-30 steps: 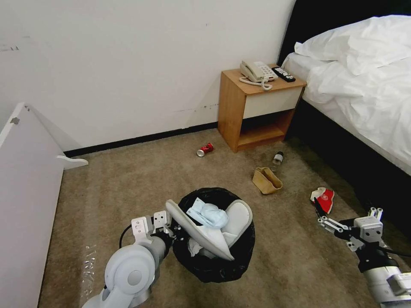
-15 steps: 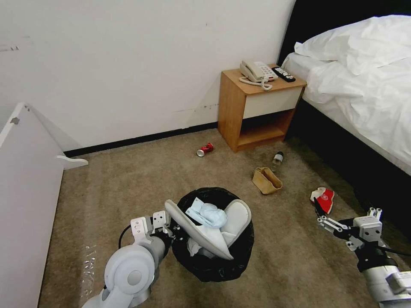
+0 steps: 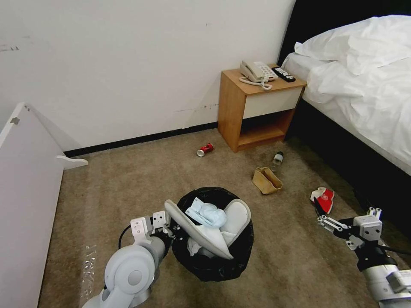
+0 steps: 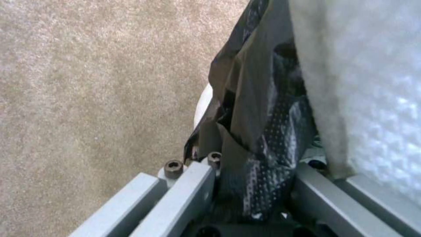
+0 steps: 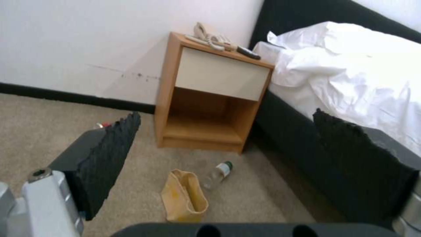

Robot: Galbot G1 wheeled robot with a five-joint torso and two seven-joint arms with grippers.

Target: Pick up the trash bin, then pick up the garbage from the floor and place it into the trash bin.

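Observation:
The trash bin (image 3: pixel 222 261), lined with a black bag, stands on the carpet with white slippers (image 3: pixel 201 237) and a light-blue face mask (image 3: pixel 207 214) piled in it. My left gripper (image 3: pixel 165 231) is shut on its left rim; in the left wrist view the bag (image 4: pixel 259 131) is pinched between the fingers (image 4: pixel 184 194). My right gripper (image 3: pixel 322 219) hangs open just short of a red packet (image 3: pixel 326 199). Farther off lie a brown paper bag (image 3: pixel 266 180), a clear bottle (image 3: pixel 278 159) and a red can (image 3: pixel 205 149). The right wrist view looks past the open gripper (image 5: pixel 226 117) at the paper bag (image 5: pixel 184 196) and bottle (image 5: pixel 217 174).
A wooden nightstand (image 3: pixel 257 111) with a phone and remote stands against the wall. The bed (image 3: pixel 364 94) with its dark frame runs along the right. A white panel (image 3: pixel 25 192) leans at the left. Open carpet lies between the bin and the wall.
The right arm has shifted very slightly. The bin, the left gripper and the litter hold still.

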